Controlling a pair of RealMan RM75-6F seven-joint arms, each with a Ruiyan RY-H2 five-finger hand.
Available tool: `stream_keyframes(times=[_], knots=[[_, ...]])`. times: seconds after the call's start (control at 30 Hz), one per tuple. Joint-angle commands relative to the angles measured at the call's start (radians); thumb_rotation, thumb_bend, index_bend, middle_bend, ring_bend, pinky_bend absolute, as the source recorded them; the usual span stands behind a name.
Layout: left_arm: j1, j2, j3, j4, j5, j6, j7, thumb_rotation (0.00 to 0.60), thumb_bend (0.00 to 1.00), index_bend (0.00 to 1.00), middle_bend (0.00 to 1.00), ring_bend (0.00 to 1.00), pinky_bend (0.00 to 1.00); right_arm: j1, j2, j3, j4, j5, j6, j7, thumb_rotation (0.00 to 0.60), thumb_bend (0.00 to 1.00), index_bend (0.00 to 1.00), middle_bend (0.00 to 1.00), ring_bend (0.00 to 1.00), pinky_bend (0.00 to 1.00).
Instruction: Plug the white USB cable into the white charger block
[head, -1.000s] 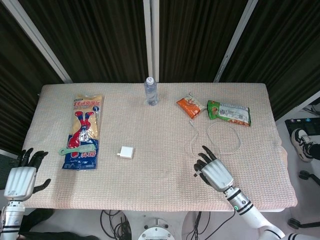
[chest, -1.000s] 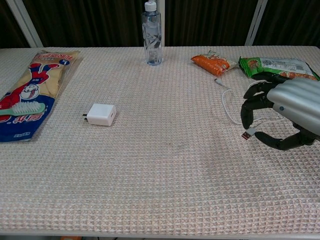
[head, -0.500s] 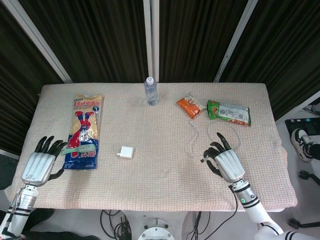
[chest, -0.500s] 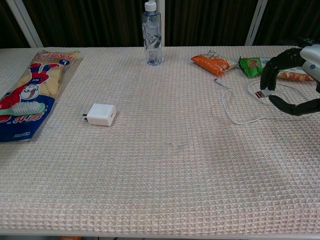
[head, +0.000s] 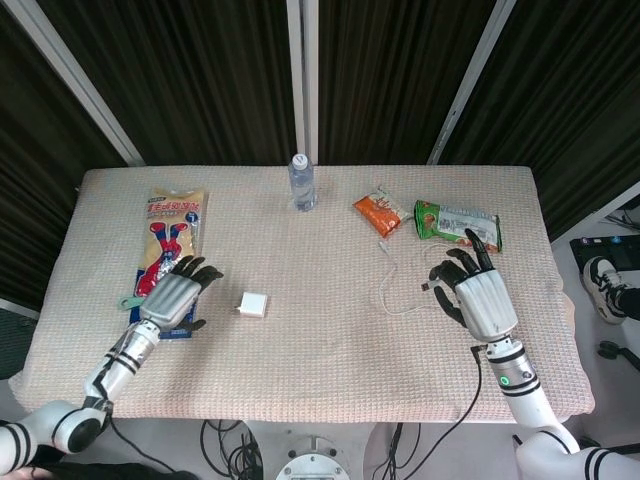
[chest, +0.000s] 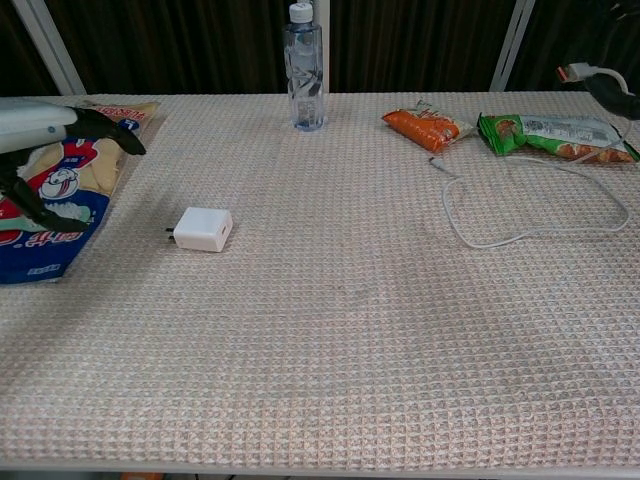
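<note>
The white charger block (head: 253, 305) (chest: 203, 229) lies flat on the woven mat, left of the middle. My left hand (head: 175, 298) (chest: 40, 140) hovers just left of it with fingers spread, holding nothing. My right hand (head: 478, 295) (chest: 617, 93) is raised at the right and pinches the USB plug (chest: 578, 72) of the white cable. The white cable (head: 398, 303) (chest: 520, 236) trails from the plug in a loop over the mat, and its small far end lies near the orange packet. Of the right hand, the chest view shows only the fingertips at the frame edge.
A water bottle (head: 302, 182) (chest: 303, 70) stands at the back centre. An orange snack packet (head: 378, 213) (chest: 427, 126) and a green packet (head: 458, 224) (chest: 550, 135) lie at the back right. A blue and yellow food bag with a green toothbrush on it lies at the left, under my left hand.
My right hand has risen and moved back with the USB plug, pulling the cable loop along. My left hand has come in from the table's left edge to just beside the charger block.
</note>
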Motion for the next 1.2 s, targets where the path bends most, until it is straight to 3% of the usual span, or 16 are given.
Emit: stream_keyframes(times=[0.03,0.3,0.67,1.2], knots=[[-0.063,-0.077,-0.02,0.068,-0.063,-0.054,0.015,0.6,0.17,0.19,0.15,0.0,0.0,-0.005,0.021,0.01,-0.018,0.009,0.013,-0.005,0.6,0.41,0.59,0.51,0.29,0.0],[-0.112,-0.154,0.006,0.115,-0.091,-0.087,0.036,0.6,0.19,0.2,0.16,0.0,0.0,-0.024,0.027,-0.001,-0.009,0.031,0.02,0.039,0.6,0.41,0.59,0.51,0.29,0.0],[-0.144,-0.237,0.017,0.158,-0.121,-0.031,0.114,0.6,0.24,0.28,0.22,0.05,0.0,-0.045,0.023,-0.009,0.019,0.052,0.034,0.086,0.6,0.4,0.6,0.51,0.29,0.0],[-0.167,-0.257,0.03,0.162,-0.166,-0.033,0.112,0.6,0.28,0.3,0.25,0.06,0.0,-0.061,0.018,-0.014,0.034,0.064,0.041,0.118,0.6,0.4,0.6,0.51,0.29,0.0]])
